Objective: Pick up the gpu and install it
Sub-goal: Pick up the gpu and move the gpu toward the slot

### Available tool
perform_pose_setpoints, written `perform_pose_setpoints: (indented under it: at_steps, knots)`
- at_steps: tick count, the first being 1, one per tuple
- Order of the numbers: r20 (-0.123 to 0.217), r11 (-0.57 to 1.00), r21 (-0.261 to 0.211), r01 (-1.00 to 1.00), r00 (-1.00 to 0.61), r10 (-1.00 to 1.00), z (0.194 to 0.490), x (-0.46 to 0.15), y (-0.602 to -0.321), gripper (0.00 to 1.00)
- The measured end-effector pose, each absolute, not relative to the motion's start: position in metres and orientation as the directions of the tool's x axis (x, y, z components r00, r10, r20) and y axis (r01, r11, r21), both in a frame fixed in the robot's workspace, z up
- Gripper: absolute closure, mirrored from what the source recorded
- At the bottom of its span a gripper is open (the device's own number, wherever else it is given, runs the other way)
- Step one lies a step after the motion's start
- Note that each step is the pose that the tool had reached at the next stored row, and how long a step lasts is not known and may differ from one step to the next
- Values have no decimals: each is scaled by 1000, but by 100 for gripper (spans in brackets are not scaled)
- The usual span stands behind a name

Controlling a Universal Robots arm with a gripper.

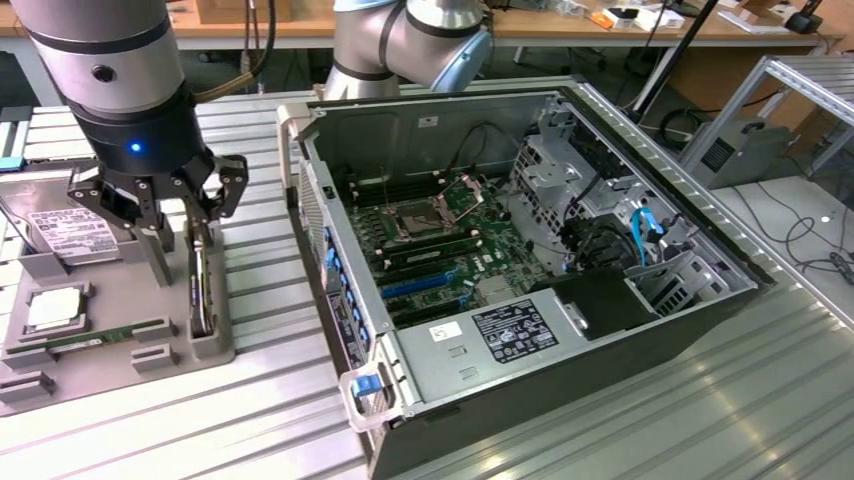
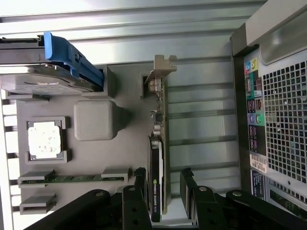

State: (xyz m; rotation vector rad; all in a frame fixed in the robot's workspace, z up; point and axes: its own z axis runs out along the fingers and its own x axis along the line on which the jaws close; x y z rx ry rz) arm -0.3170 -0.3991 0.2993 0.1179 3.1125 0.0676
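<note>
Found the gripper [image 1: 184, 232] low over the tray [image 1: 120, 365], at nine o'clock from the case [image 1: 534, 250] in the exterior view. Saw its fingers [image 2: 140, 184] spread wide, one on each side of the gpu [image 2: 157, 191], gripping nothing; could not tell whether either finger touched the card. Found the gpu standing on edge in the tray's slot, bracket [image 2: 160, 69] at the end away from the fingers. Noted, in the exterior view, the drive [image 1: 64, 235] at ten o'clock from the gpu, the cpu [image 1: 51, 308] at nine and the memory stick [image 1: 80, 343] at eight. Saw the case lying open on the desk [image 1: 280, 400], motherboard [image 1: 441, 240] exposed.
</note>
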Motion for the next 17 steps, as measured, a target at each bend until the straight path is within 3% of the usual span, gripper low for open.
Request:
perform_pose_setpoints:
  at_steps: [17]
  knots:
    - [-25, 996, 42, 75, -997, 76, 279, -318, -396, 58]
